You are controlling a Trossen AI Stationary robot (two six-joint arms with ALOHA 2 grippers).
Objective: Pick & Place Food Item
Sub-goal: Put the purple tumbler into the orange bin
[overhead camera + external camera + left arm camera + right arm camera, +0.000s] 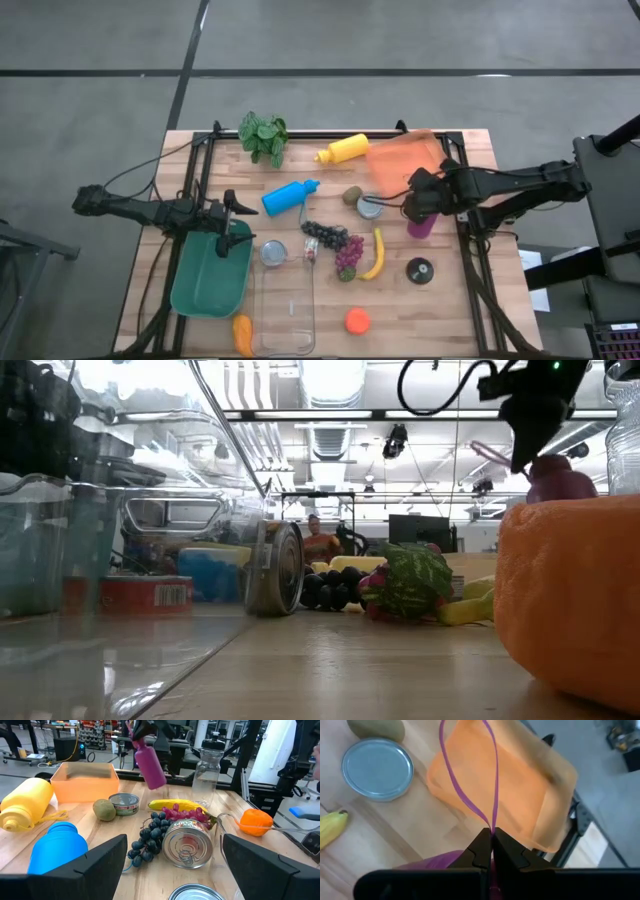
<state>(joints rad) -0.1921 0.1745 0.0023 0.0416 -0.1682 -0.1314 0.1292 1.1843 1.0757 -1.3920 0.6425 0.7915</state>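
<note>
we have our right gripper (pixel 492 851) pinched tight on the thin purple loop (pixel 470 775) of the purple bottle (pixel 150 764), so the bottle dangles beneath the fingers, clear of the table, in the high view just beside the orange bin (pixel 403 160) and over the wood near the small tin (pixel 369 208) and the kiwi (pixel 352 194). the relation that matters for us is bottle to bin: in the right wrist view the bin fills the ground just ahead of the closed fingers, with the loop crossing over its wall, so the bin lies forward of the grip and the hanging bottle trails a little behind and below it. in the left wrist view the bottle's long axis hangs tilted rather than plumb, its cap end up at the gripper and its base swung toward the banana (pixel 180 805) (we judge it may sway on that slack loop, so a carry over the bin wall would need the base to clear the rim). our left gripper (pixel 233 222) waits with fingers spread wide and nothing between them, above the green bin (pixel 205 285) on the far side of the table, well apart from the bottle; the right arm is plainly the nearer one.
</note>
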